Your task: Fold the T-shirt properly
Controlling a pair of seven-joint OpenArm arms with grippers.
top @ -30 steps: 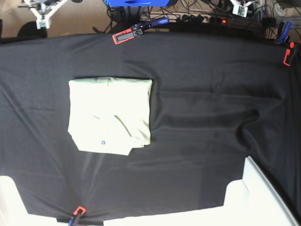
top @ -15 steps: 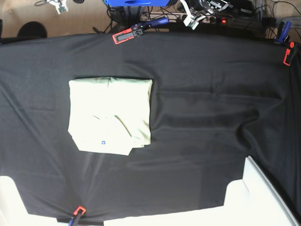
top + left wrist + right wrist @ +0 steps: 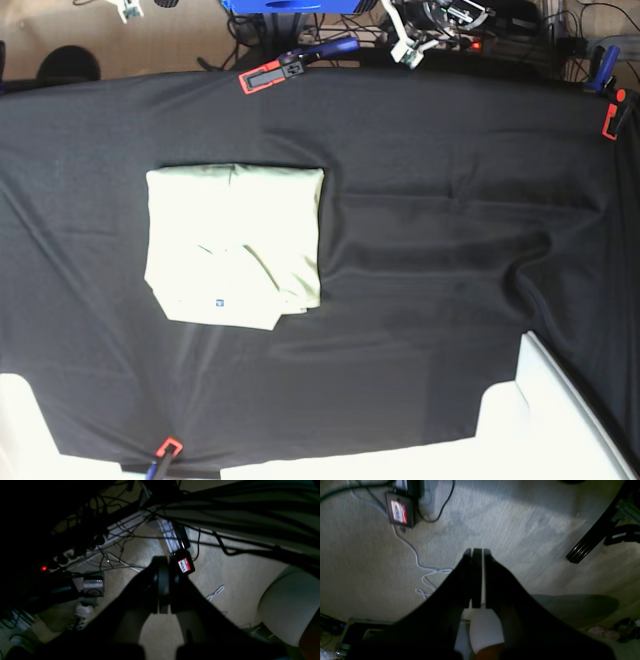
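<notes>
The pale mint-green T-shirt (image 3: 235, 245) lies folded into a flat rectangle on the left half of the black table cloth (image 3: 450, 230), its small blue tag (image 3: 219, 301) near the front edge. Both grippers are off the table, beyond its far edge. My left gripper (image 3: 408, 52) hangs over the cables at top centre-right; in the left wrist view its fingers (image 3: 163, 565) are pressed together with nothing between them. My right gripper (image 3: 128, 12) is at the top left corner; its fingers (image 3: 477, 552) are also shut and empty above carpet. Neither touches the T-shirt.
Red and blue clamps (image 3: 272, 73) (image 3: 612, 115) (image 3: 165, 450) pin the cloth at the table's edges. A white object (image 3: 550, 420) stands at the front right and another (image 3: 20, 420) at the front left. A power strip (image 3: 82, 550) and cables cover the floor behind.
Both arms have stayed beyond the table's far edge: the left gripper swung leftward along the edge, the right one moved up toward the corner. The T-shirt has not moved.
</notes>
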